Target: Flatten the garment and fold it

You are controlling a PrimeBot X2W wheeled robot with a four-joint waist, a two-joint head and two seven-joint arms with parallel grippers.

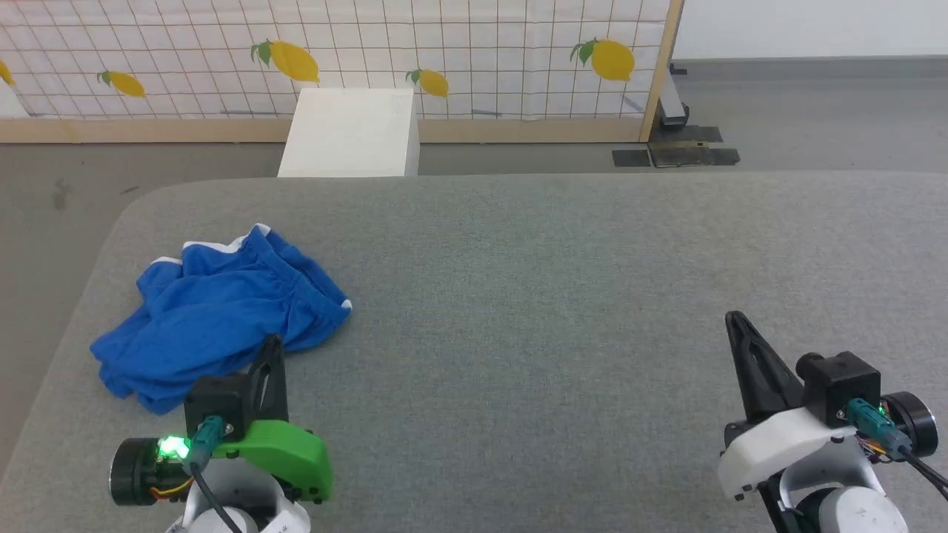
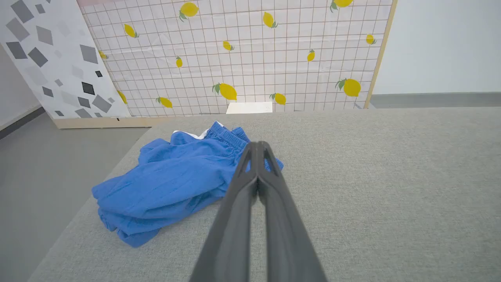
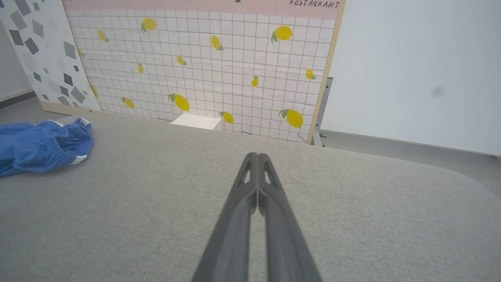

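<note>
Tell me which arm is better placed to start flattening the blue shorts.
Left. The left gripper, shut, is close by the crumpled shorts on the robot's left side. The right gripper, also shut, is far from them across the grey surface.

the one readable word is "restaurant" (image 3: 314, 4), in dark slanted capitals on the pink band (image 3: 176, 4) along the top of the lemon-patterned panel (image 3: 235, 58), close to that panel's right wooden edge in the right wrist view.

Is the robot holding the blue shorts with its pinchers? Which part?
No, nothing is held. The left gripper and right gripper are both shut and empty, and the shorts lie crumpled on the grey surface.
</note>
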